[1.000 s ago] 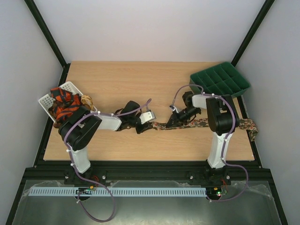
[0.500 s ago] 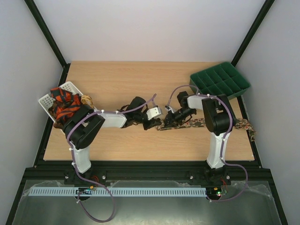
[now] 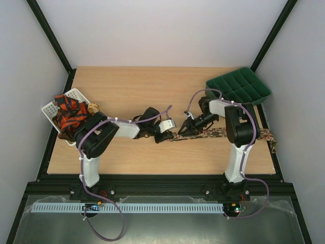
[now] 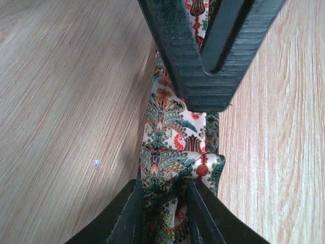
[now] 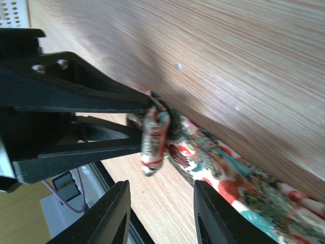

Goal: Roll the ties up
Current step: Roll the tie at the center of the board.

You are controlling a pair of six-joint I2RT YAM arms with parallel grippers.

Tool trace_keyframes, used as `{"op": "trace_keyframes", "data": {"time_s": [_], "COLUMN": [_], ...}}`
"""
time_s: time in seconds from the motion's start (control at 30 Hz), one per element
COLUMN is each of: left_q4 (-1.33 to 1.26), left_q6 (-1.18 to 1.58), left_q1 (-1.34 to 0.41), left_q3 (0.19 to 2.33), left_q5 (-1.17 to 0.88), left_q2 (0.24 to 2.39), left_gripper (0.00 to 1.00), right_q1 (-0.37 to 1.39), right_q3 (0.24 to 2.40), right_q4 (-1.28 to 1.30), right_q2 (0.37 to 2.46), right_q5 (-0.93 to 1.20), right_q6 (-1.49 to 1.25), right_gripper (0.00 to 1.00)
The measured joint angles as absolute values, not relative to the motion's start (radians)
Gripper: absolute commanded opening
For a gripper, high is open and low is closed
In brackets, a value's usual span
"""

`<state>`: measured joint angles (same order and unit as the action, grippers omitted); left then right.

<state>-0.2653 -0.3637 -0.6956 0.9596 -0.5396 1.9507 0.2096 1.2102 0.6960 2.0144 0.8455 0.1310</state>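
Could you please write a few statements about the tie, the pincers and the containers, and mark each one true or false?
1. The left pincer grips the folded end of the tie. True.
2. The right pincer is clamped on the tie. False: its jaws stand apart with nothing gripped between them.
3. The basket sits at the right side of the table. False: it is at the left; the tray is at the right.
4. The tie's other end hangs over the table's right edge. True.

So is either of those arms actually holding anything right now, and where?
Yes. The left tool pinches the floral tie at its folded-over end. The right tool stands open just beside that fold, gripping nothing.
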Motion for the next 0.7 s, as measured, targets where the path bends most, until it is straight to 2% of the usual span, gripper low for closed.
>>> {"op": "trace_keyframes", "data": {"time_s": [0.37, 0.47, 0.57, 0.63, 0.7], "left_q4": [-0.255, -0.254, -0.253, -0.251, -0.257], "left_q6": [-0.357, -0.357, -0.356, -0.353, -0.341], "left_q1": [-0.698, -0.698, -0.697, -0.692, -0.682], "left_q3": [0.982, 0.982, 0.982, 0.982, 0.973], "left_q5": [-0.536, -0.535, -0.535, -0.539, -0.55], "left_q2": [1.967, 1.967, 1.967, 1.966, 1.958], "left_gripper": [0.27, 0.28, 0.4, 0.5, 0.54], "right_q1": [0.275, 0.282, 0.287, 0.289, 0.289], "right_q3": [1.232, 1.232, 1.229, 1.224, 1.216], "right_q4": [0.651, 0.636, 0.618, 0.607, 0.598], "right_q2": [2.02, 2.04, 2.057, 2.057, 2.057], "right_q5": [0.865, 0.852, 0.827, 0.811, 0.799], "right_q6": [0.074, 0.063, 0.056, 0.055, 0.053], "right_gripper": [0.34, 0.26, 0.13, 0.09, 0.06]}}
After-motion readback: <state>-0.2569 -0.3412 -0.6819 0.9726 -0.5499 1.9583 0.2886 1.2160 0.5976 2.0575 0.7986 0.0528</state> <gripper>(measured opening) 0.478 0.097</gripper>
